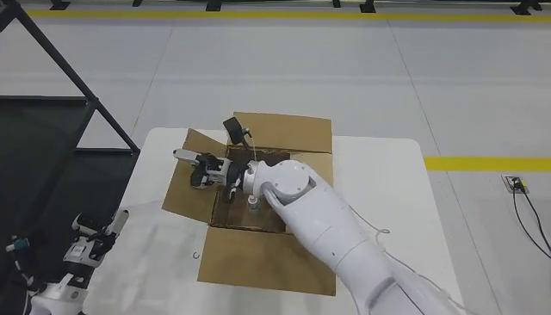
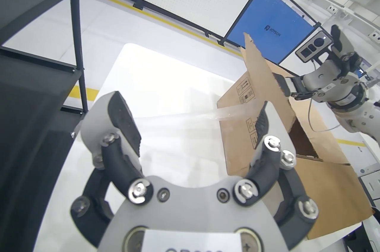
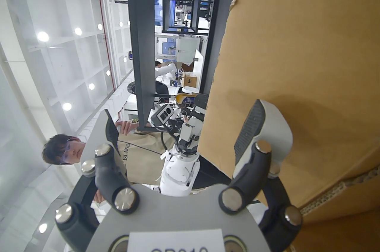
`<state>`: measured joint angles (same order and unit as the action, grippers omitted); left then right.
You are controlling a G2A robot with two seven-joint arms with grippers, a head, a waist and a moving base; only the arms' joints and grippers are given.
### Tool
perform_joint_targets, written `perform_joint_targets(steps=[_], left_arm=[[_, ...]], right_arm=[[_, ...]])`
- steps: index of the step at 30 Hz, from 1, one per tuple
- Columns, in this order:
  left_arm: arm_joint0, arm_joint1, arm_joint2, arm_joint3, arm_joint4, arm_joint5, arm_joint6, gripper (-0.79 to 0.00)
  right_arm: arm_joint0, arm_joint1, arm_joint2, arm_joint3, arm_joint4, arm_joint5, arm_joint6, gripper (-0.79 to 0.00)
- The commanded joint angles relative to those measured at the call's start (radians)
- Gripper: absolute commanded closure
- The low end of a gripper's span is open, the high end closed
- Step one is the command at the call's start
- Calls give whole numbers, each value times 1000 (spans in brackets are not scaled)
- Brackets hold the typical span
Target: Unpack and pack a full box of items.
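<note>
Overhead, an open cardboard box (image 1: 267, 263) is sitting on the white table (image 1: 387, 194), near its far edge and roughly midway between its left and right edges, its flaps folded outward. The right gripper (image 1: 196, 167) is hovering over the box's left flap (image 1: 182, 190), its arm stretching in across the opening from the table's near right side. Its fingers are standing apart here with nothing between them. The left gripper (image 1: 90, 236) is hanging beyond the table's left edge, toward its near end, well apart from the box and beside a black metal rack (image 1: 52, 117). From the left wrist, that gripper's two fingers (image 2: 123, 116) are spreading wide and gripping nothing. They are pointing over the tabletop toward the box, where a strip of clear tape (image 2: 234, 110) is trailing from the cardboard's side. Farther off in that view, the right gripper is showing fully open at the raised flap, one fingertip sitting just at the flap's edge. Whether it is touching the cardboard cannot be told. From the right wrist, the right gripper's pads (image 3: 251, 125) are likewise standing far apart and empty, with the brown flap lying just behind one finger. What is showing inside the box from overhead is a small white bottle-like item.
</note>
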<state>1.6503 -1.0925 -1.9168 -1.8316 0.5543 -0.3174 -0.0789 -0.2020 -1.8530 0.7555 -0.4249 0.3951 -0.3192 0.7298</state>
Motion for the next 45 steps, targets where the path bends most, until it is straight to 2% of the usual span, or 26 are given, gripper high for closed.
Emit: perform_joint_targets(steps=[1,3,9,21,33,45], left_arm=[[3,-1,-6,1,-8,-5,0,-785],[6,-1,-11,1,-13,-10,-1,-785],[10,-3,-15,4,-15,-17,-12,-785],[1,-5,-4,6,-1,-25,-38,-785],[-4,-5,12,3,31,-42,-84,-785],[17,-9,18,-67,44,-66,-63,-785]], right_arm=[[10,-19,-22,19,-29,5,-39,-785],[22,-38,-44,42,-69,19,-99,-785],[39,-87,-87,101,-135,63,-175,-785],[59,-133,-85,181,-159,74,-171,-785],[74,-140,-53,210,-160,62,-132,-785],[98,-98,9,203,-141,-89,24,-785]])
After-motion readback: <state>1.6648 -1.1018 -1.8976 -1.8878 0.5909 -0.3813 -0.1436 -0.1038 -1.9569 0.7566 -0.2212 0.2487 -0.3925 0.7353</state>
